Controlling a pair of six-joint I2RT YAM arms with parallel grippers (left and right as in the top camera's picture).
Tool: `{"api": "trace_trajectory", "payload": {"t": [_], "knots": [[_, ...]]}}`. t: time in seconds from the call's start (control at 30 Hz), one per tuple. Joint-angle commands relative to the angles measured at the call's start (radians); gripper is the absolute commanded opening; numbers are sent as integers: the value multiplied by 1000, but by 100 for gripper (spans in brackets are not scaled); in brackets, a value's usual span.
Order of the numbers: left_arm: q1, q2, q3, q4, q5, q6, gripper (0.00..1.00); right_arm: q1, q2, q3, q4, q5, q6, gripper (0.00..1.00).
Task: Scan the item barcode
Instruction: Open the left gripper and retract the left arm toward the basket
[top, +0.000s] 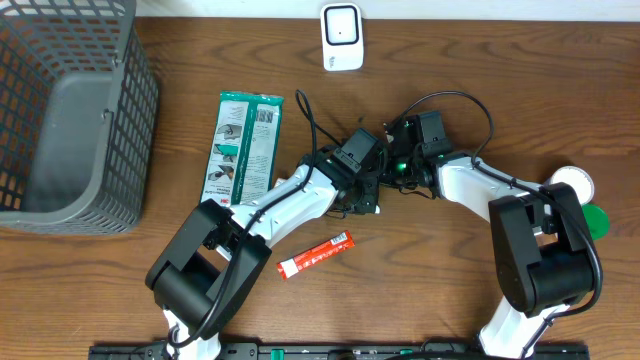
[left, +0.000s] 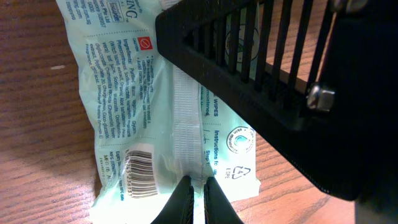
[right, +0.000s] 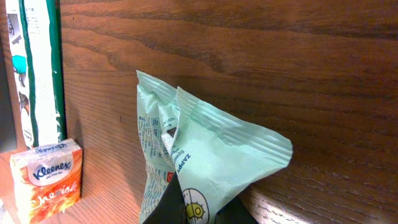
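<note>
Where the item is: the wipes packet (left: 143, 112) sits at mid-table between the two grippers, over the wooden table (top: 480, 60); the overhead view hides most of it under the wrists, and whether it rests on the wood cannot be told.
Packet look: pale mint-green soft film, crinkled, with a white ribbed seam running down its middle.
Print: dense small text in blocks, a red round symbol, a recycling triangle near the lower edge.
Barcode: the barcode (left: 142, 171) is black on white, near the packet's lower left corner in the left wrist view, slightly skewed and partly creased.
Left gripper: the left gripper (left: 198, 199) has its fingers pressed together on the seam at the packet's edge.
Right gripper: the right gripper (right: 193, 208) pinches one end of the packet, whose crimped corner fans out above the dark fingers.
Nearby: a Kleenex pack (right: 50, 177) and a green-edged card package (right: 37, 68) lie beyond.
Far left: a grey basket (top: 130, 120).
Top edge: a white device (top: 342, 37).
</note>
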Motion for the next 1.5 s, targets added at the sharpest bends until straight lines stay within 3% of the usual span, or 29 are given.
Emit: {"api": "trace_trajectory", "payload": {"t": [0.0, 0.13, 0.27, 0.4, 0.57, 0.9, 1.17, 1.33, 1.47], "knots": [[-24, 45, -21, -46, 58, 14, 7, 1, -24, 0, -2, 0, 5, 1], [-15, 5, -20, -63, 8, 18, 7, 1, -24, 0, -3, 0, 5, 1], [0, -68, -20, -69, -70, 34, 7, 1, -24, 0, -5, 0, 5, 16], [9, -85, -20, -86, -94, 42, 7, 1, -24, 0, -8, 0, 5, 19], [9, -77, -21, -95, -154, 41, 7, 1, -24, 0, -24, 0, 5, 18], [9, -31, -21, -72, -232, 28, 7, 1, -24, 0, -47, 0, 5, 3], [9, 38, -21, -24, -239, 28, 7, 2, -24, 0, -48, 0, 5, 1], [29, 37, -18, -26, -354, 12, 7, 1, -24, 0, -49, 0, 5, 1], [69, 37, -17, -30, -354, -15, 8, 1, -24, 0, -50, 0, 5, 1]]}}
